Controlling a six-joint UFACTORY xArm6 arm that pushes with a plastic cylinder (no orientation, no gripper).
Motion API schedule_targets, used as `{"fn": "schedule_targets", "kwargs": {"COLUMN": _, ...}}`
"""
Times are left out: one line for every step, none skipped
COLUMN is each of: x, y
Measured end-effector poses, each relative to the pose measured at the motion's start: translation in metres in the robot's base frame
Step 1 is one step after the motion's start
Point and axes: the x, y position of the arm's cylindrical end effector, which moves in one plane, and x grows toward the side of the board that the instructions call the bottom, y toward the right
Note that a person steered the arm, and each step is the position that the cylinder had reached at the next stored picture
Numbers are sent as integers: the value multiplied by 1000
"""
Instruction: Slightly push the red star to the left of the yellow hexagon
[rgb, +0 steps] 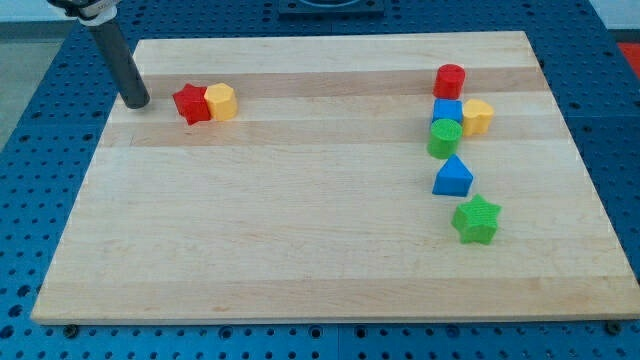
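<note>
The red star (191, 103) lies near the board's upper left, touching the left side of the yellow hexagon (221, 101). My tip (136, 102) rests on the board to the view's left of the red star, a small gap apart from it. The dark rod slants up from the tip to the view's top left.
On the right side stand a red cylinder (450, 79), a blue cube (447, 111), a yellow block (478, 116), a green cylinder (444, 138), a blue triangle (453, 177) and a green star (476, 220). The wooden board (300, 250) lies on a blue pegboard table.
</note>
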Motion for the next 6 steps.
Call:
{"fn": "schedule_targets", "kwargs": {"x": 0, "y": 0}}
{"fn": "schedule_targets", "kwargs": {"x": 0, "y": 10}}
{"fn": "schedule_targets", "kwargs": {"x": 0, "y": 24}}
{"fn": "schedule_targets", "kwargs": {"x": 19, "y": 37}}
{"fn": "schedule_targets", "kwargs": {"x": 44, "y": 44}}
{"fn": "schedule_targets", "kwargs": {"x": 65, "y": 51}}
